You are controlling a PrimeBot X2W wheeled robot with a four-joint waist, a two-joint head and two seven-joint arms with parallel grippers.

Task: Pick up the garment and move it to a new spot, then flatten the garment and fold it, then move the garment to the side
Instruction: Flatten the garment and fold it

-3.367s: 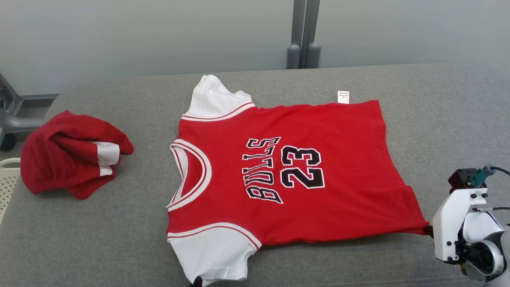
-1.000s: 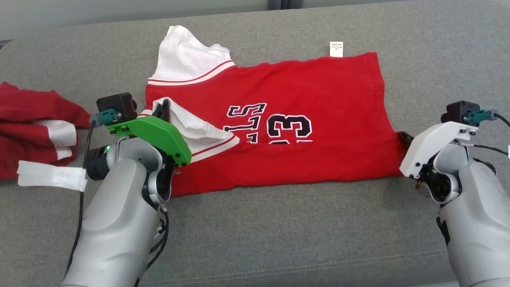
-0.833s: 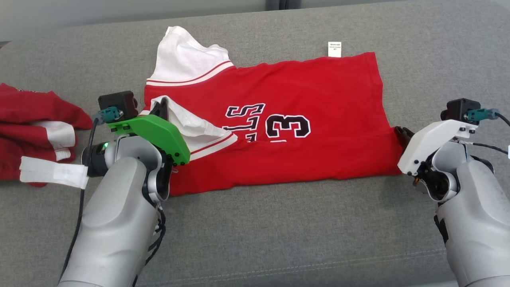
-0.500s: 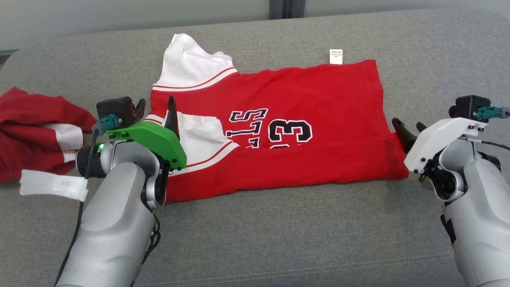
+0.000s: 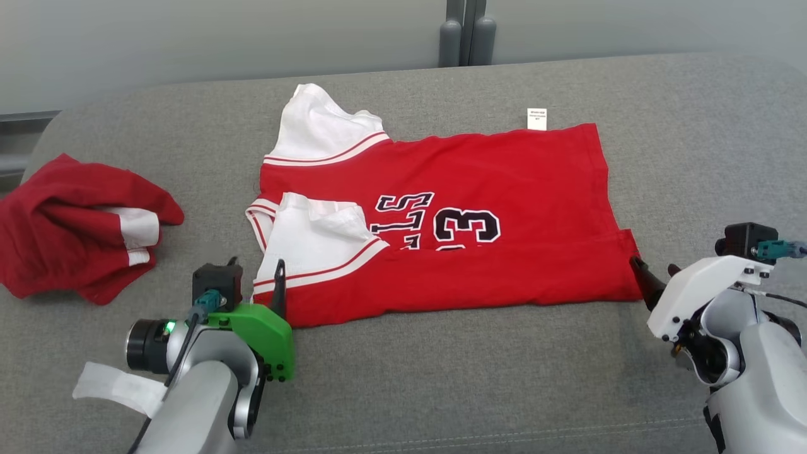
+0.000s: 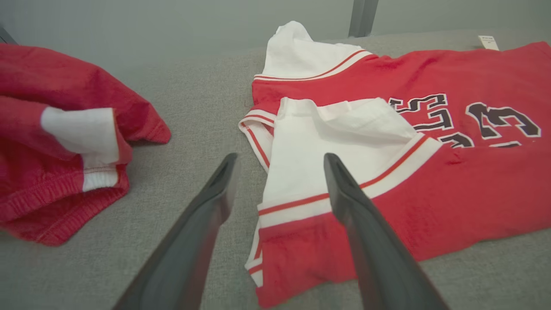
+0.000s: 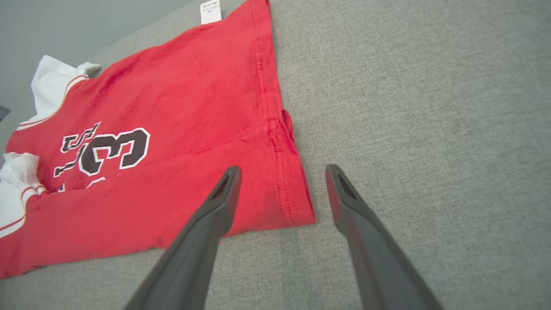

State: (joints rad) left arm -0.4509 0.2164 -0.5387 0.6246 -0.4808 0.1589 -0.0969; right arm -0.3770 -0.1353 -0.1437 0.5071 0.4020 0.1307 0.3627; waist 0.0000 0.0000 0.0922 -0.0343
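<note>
Garment (image 5: 504, 170), a red jersey, lies in the middle of the surface (image 5: 403, 378), its near half folded up over the print, one white sleeve (image 5: 309, 236) on top. Left jaws stand apart at its near left corner, holding nothing; right jaws stand apart at its near right corner, also empty. Red heap (image 5: 82, 227) lies well apart on the left.

Matt, soft cloth on the jersey (image 5: 504, 183); coarse grey weave on the cushion (image 5: 441, 378); the fingers (image 6: 368, 241) look smooth, dark, matt plastic.
</note>
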